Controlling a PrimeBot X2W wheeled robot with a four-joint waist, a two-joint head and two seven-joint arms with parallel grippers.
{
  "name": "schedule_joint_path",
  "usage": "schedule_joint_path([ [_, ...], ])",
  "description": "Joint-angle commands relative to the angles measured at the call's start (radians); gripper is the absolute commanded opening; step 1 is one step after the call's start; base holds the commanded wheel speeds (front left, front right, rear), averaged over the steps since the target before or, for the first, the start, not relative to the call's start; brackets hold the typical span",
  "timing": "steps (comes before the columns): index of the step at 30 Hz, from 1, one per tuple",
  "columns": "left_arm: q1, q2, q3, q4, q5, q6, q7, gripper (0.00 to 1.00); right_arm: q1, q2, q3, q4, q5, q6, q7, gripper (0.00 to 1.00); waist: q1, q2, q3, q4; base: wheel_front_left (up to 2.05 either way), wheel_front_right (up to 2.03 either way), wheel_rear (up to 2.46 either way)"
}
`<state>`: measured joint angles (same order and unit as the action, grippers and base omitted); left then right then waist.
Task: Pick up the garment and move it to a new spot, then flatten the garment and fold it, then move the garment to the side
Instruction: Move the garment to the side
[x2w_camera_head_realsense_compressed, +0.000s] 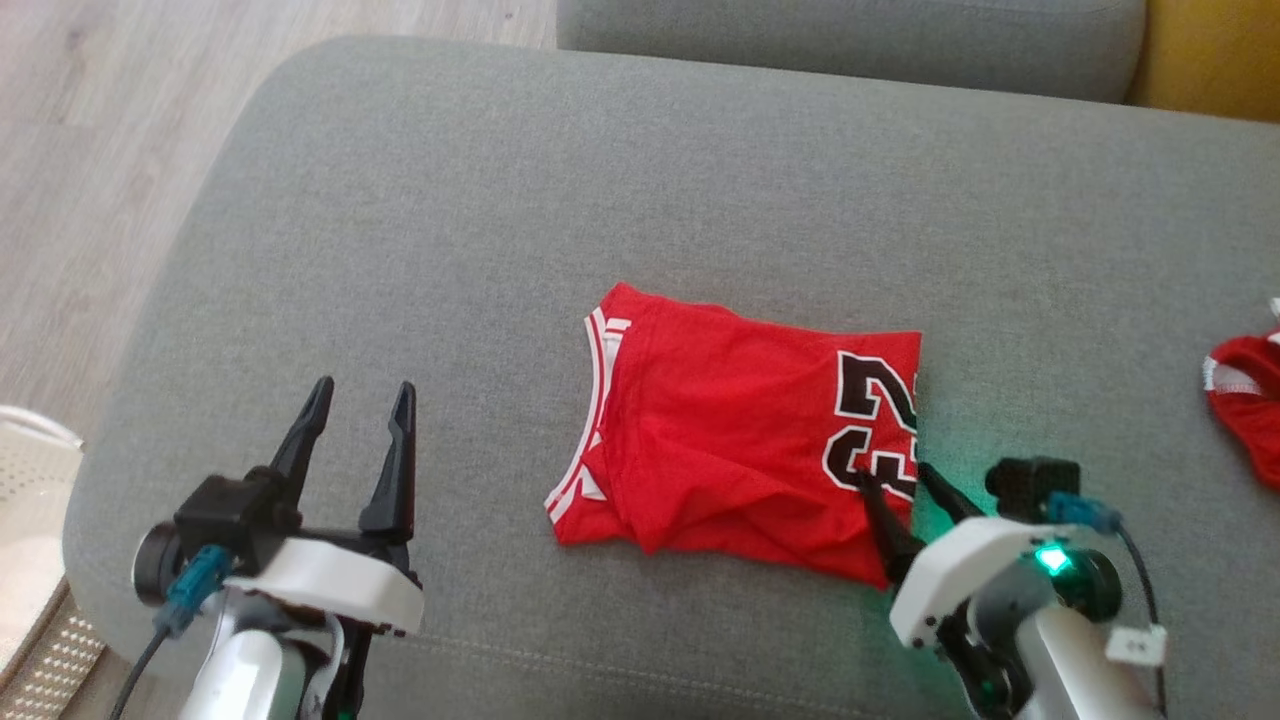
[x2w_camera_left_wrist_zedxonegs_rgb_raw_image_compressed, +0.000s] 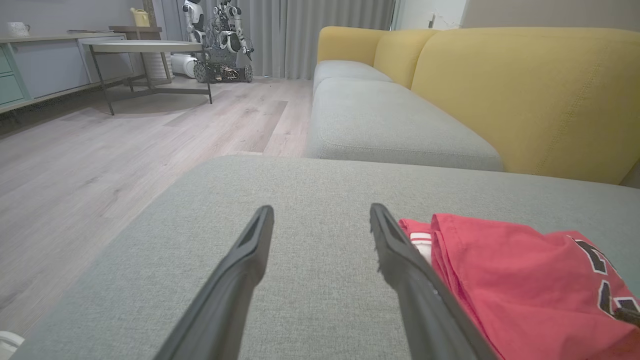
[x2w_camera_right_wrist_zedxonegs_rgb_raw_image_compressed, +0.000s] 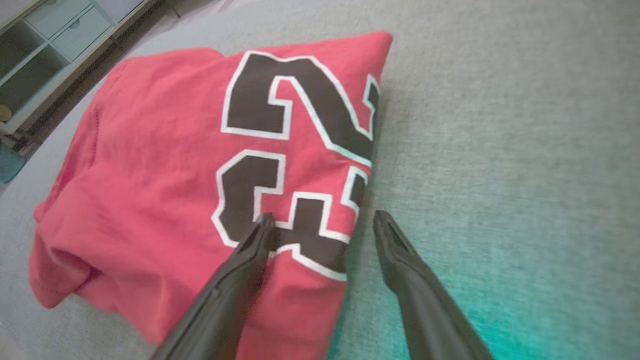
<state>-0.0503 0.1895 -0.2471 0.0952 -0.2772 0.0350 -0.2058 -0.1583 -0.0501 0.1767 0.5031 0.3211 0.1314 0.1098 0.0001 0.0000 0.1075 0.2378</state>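
The garment (x2w_camera_head_realsense_compressed: 730, 430) is a red jersey with black, white-edged numbers, lying folded in a rough rectangle on the grey sofa cushion (x2w_camera_head_realsense_compressed: 600, 200). My right gripper (x2w_camera_head_realsense_compressed: 895, 475) is open at its near right corner, one finger over the cloth and the other just past the cloth's right edge. The right wrist view shows the same straddle: the right gripper (x2w_camera_right_wrist_zedxonegs_rgb_raw_image_compressed: 322, 217) spans the garment (x2w_camera_right_wrist_zedxonegs_rgb_raw_image_compressed: 165, 165) edge beside the numbers. My left gripper (x2w_camera_head_realsense_compressed: 360, 395) hangs open over bare cushion to the left of the garment. In the left wrist view the left gripper (x2w_camera_left_wrist_zedxonegs_rgb_raw_image_compressed: 320, 212) has the garment (x2w_camera_left_wrist_zedxonegs_rgb_raw_image_compressed: 515, 280) just right of it.
Another red cloth (x2w_camera_head_realsense_compressed: 1245, 395) lies at the cushion's right edge. The cushion's left edge drops to a wood floor (x2w_camera_head_realsense_compressed: 90, 150); a pale basket (x2w_camera_head_realsense_compressed: 30, 470) stands at lower left. A yellow sofa back (x2w_camera_left_wrist_zedxonegs_rgb_raw_image_compressed: 525, 95) rises behind, and a table (x2w_camera_left_wrist_zedxonegs_rgb_raw_image_compressed: 145, 47) and another robot (x2w_camera_left_wrist_zedxonegs_rgb_raw_image_compressed: 220, 35) stand far off.
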Motion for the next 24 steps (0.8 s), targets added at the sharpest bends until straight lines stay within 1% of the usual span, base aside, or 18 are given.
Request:
schedule_joint_path([
  [1, -0.054, 0.016, 0.035, -0.033, -0.004, 0.001, -0.014, 1.00, -0.042, -0.001, 0.026, -0.028, 0.006, -0.001, -0.003, 1.00, -0.0001, 0.0000, 0.002, 0.001, 0.00, 0.00, 0.00],
  [3, -0.061, 0.019, 0.038, -0.032, -0.003, 0.005, -0.017, 1.00, -0.078, -0.001, 0.052, 0.020, 0.033, -0.001, 0.016, 1.00, -0.0001, 0.0000, 0.010, -0.001, 0.00, 0.00, 0.00],
  [4, -0.063, 0.020, 0.039, -0.031, -0.003, 0.006, -0.019, 1.00, -0.090, -0.001, 0.062, 0.032, 0.039, -0.001, 0.020, 0.80, -0.0001, 0.0000, 0.011, -0.003, 0.00, 0.00, 0.00],
  [5, -0.065, 0.021, 0.041, -0.030, -0.004, 0.007, -0.020, 1.00, -0.101, -0.001, 0.070, 0.043, 0.044, -0.001, 0.023, 0.22, -0.0001, 0.0000, 0.013, -0.006, 0.00, 0.00, 0.00],
  [6, -0.066, 0.021, 0.042, -0.030, -0.004, 0.009, -0.021, 1.00, -0.111, -0.002, 0.075, 0.052, 0.047, -0.001, 0.023, 0.00, -0.0001, 0.0000, 0.015, -0.008, 0.00, 0.00, 0.00],
  [11, -0.069, 0.021, 0.042, -0.032, -0.003, 0.016, -0.027, 1.00, -0.151, -0.029, 0.094, 0.059, 0.053, -0.001, 0.000, 0.00, -0.0001, 0.0000, 0.024, -0.030, 0.00, 0.00, 0.00],
  [15, -0.068, 0.022, 0.041, -0.033, -0.005, 0.017, -0.030, 1.00, -0.170, -0.073, 0.093, 0.042, 0.055, -0.001, -0.011, 0.00, -0.0001, 0.0000, 0.028, -0.065, 0.00, 0.00, 0.00],
  [19, -0.071, 0.025, 0.040, -0.045, -0.005, 0.019, -0.032, 1.00, -0.191, -0.145, 0.067, 0.010, 0.043, -0.001, 0.002, 0.00, -0.0001, 0.0000, 0.043, -0.118, 0.00, 0.00, 0.00],
  [24, -0.085, 0.033, 0.036, -0.061, -0.002, 0.017, -0.033, 1.00, -0.244, -0.261, -0.002, -0.047, 0.023, -0.001, 0.028, 0.00, -0.0001, 0.0000, 0.079, -0.189, 0.00, 0.00, 0.00],
])
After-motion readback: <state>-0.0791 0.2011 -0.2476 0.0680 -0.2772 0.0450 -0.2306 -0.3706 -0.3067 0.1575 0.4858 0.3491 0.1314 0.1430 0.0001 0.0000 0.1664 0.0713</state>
